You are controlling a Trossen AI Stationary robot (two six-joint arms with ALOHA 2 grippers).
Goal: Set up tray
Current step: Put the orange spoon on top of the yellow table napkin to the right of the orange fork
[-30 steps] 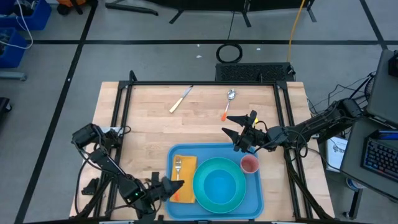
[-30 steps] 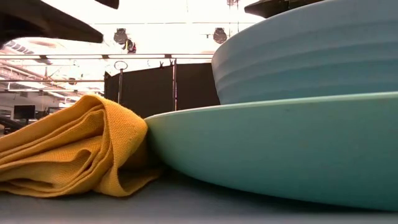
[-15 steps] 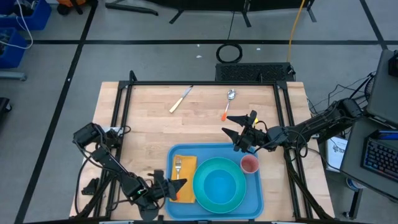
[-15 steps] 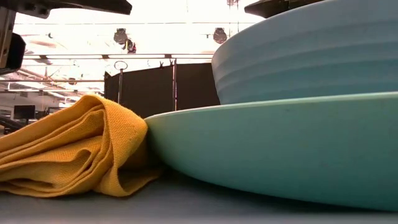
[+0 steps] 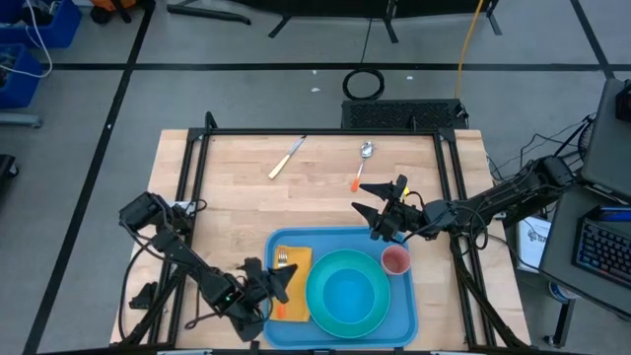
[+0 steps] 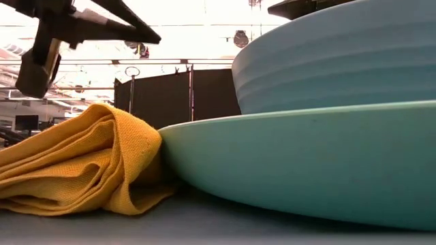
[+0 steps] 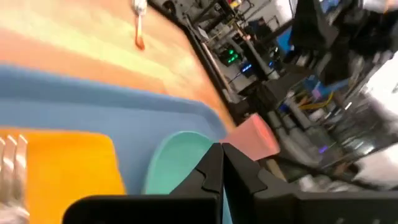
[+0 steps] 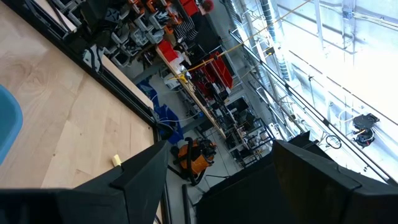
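Note:
The blue tray point(image 5: 406, 306) lies at the table's near edge. On it rest a yellow napkin point(image 5: 296, 264) with a fork point(image 5: 282, 263), a turquoise plate point(image 6: 306, 160) bearing a bowl point(image 5: 347, 291), and a pink cup point(image 5: 395, 259). My left gripper point(image 5: 284, 280) hangs shut well above the napkin's middle to far part, with nothing between its fingers point(image 7: 222, 152). My right gripper point(image 5: 359, 198) stands open over the bare table just beyond the tray's far edge, holding nothing.
A knife point(image 5: 287, 158) and a spoon with an orange handle point(image 5: 361, 164) lie on the bare wood at the far side of the table. Black frame rails point(image 5: 187, 187) run along the table's left, right and far sides.
My left gripper has shut on nothing above the napkin. It has shifted slightly toward the table's far edge and tipped, so more of it shows in the low view. The napkin and fork lie as before.

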